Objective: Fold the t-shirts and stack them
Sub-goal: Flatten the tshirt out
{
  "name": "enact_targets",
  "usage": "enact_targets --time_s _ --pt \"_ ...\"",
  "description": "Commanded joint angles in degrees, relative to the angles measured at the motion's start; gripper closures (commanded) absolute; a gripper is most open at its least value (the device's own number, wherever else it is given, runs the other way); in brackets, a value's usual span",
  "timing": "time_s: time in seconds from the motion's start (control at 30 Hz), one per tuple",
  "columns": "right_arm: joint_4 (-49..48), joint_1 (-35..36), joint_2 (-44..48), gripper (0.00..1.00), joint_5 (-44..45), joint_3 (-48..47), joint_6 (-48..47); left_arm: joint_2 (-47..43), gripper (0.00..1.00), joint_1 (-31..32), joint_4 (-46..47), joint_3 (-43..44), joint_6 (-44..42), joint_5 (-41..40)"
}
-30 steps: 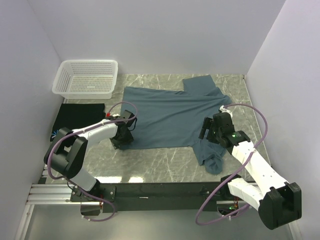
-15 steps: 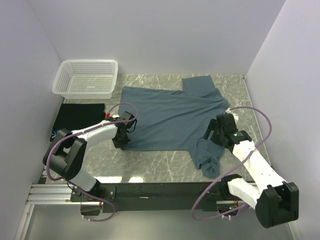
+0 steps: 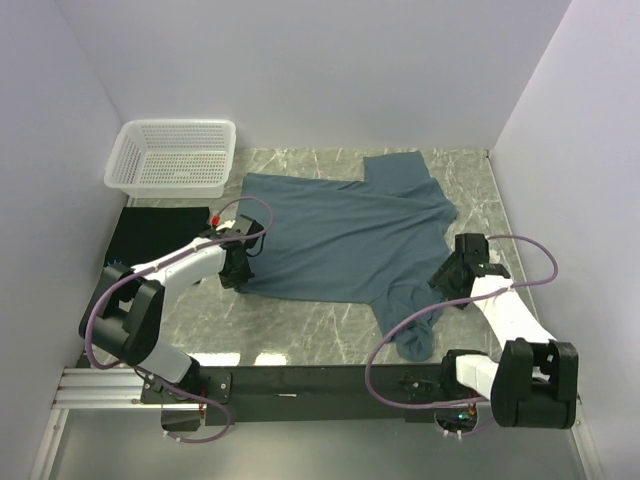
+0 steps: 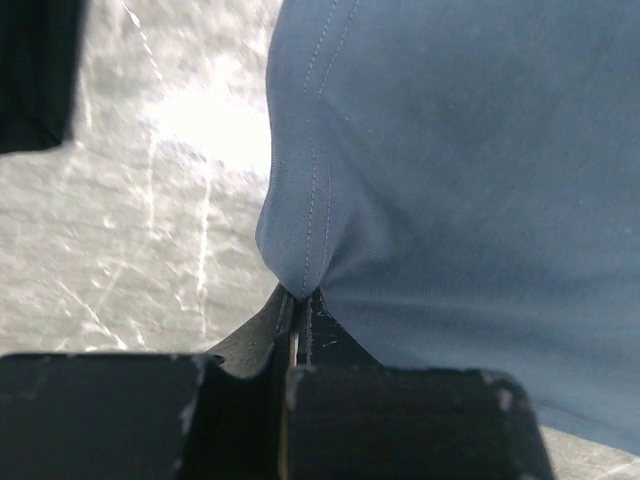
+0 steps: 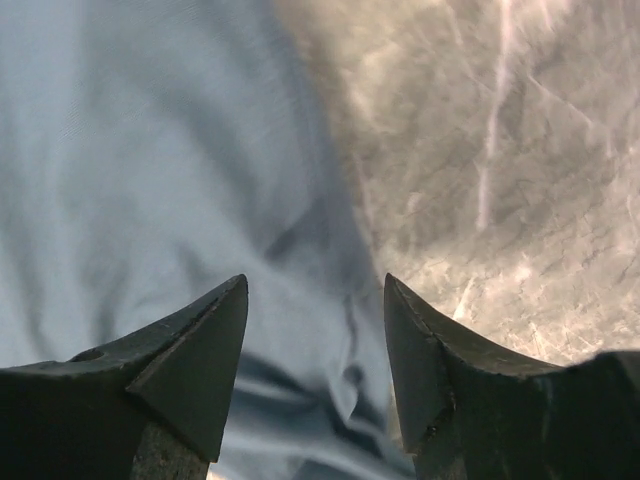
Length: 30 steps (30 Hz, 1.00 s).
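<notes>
Two tools: left tool [image 4: 298, 302] clamped on slate-blue t-shirt [image 3: 340, 230] edge, right tool [image 5: 315, 300] apart over its sleeve.

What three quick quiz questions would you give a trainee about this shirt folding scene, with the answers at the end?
1. True or false: the left gripper is shut on the hem of the blue shirt.
2. Where does the black shirt lie? A: inside the basket. B: flat at the left, in front of the basket. C: on top of the blue shirt.
3. Fill the gap: the jaws of the right gripper stand ____ over the bunched right side of the blue shirt.
Key: 1 true; 2 B; 3 open.
</notes>
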State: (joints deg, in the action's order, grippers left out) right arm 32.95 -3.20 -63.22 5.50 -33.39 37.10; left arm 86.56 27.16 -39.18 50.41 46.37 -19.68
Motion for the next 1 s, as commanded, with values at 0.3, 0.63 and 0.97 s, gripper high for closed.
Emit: enact_targets --time_s 0.3,0.63,0.97 --pt "-7.2 -3.39 -10.59 0.83 1.01 -1.48 3.77 0.0 0.99 -7.28 3.14 2.58 -6.38 3.95" --pt "-9.92 -10.14 -13.05 0.98 3.39 -18.02 -0.27 3.87 0.99 -13.01 3.14 10.31 -7.0 1.65" --pt "-9.31 -7.97 -18.88 0.34 0.3 -21.91 -3.79 8.0 0.99 -13.09 4.55 15.41 -7.43 4.39"
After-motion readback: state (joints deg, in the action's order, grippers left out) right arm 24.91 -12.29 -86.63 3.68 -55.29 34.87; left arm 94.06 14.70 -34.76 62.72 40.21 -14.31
